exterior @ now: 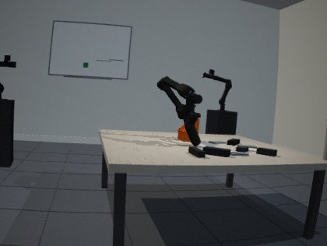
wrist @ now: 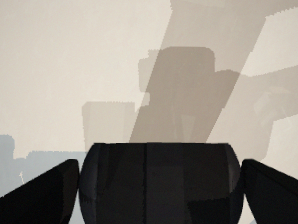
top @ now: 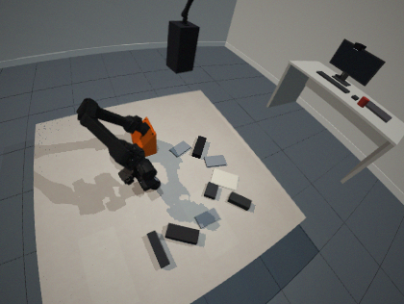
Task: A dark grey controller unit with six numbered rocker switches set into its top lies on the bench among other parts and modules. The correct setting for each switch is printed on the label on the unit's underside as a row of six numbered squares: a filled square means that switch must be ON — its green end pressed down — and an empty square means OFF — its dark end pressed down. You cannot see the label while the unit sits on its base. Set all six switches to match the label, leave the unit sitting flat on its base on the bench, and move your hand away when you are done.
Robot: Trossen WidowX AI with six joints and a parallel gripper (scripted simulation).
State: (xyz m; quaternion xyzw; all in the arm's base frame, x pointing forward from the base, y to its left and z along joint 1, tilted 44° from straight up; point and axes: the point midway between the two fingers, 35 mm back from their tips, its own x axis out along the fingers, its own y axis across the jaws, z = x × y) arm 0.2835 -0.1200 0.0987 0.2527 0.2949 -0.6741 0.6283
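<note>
The gripper point(top: 150, 182) point(exterior: 195, 141) point(wrist: 161, 169) is closed on a dark body, presumably the controller unit point(wrist: 162, 187), which sits between both fingers over the bench point(top: 58, 265) point(exterior: 136, 159) point(wrist: 50, 60); such a hold probably serves to expose the underside label — switch settings cannot be read here.

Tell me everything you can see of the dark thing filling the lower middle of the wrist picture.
The dark thing is near-black with faintly lighter facets, perhaps plastic. Its upper edge is straight; its sides bulge outward. The black fingers meet it left and right, seemingly gripping it. The picture cuts off its bottom; no switches or label show.
</note>
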